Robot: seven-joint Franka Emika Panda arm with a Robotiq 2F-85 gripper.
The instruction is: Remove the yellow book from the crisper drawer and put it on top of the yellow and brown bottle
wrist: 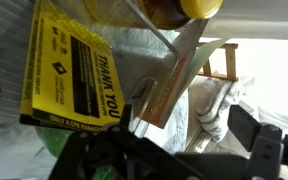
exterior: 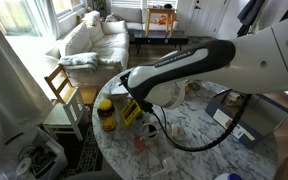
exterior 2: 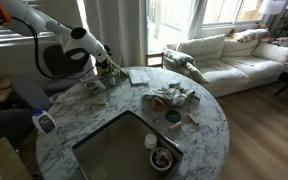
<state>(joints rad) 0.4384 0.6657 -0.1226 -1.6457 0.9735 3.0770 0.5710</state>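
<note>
In the wrist view the yellow book (wrist: 177, 72) shows face-on, bright yellow with black print. It leans tilted inside the clear ribbed crisper drawer (wrist: 4, 60), next to a thin olive-brown slab. The yellow and brown bottle (wrist: 184, 8) stands just beyond it, and also shows in an exterior view (exterior: 105, 113). My gripper (wrist: 189, 132) is open, its dark fingers spread wide. The book's lower end is by one finger; I cannot tell if they touch. The gripper reaches down at the table's edge in both exterior views (exterior: 136, 106) (exterior 2: 104, 67).
The round marble table (exterior 2: 209, 125) holds a crumpled cloth (exterior 2: 169, 97), a small cup (exterior 2: 172, 117), a bowl (exterior 2: 162, 158), a dark open box (exterior 2: 119, 150) and a capped bottle (exterior 2: 44, 122). A wooden chair (exterior: 62, 90) and a sofa (exterior: 89, 40) stand beyond the table.
</note>
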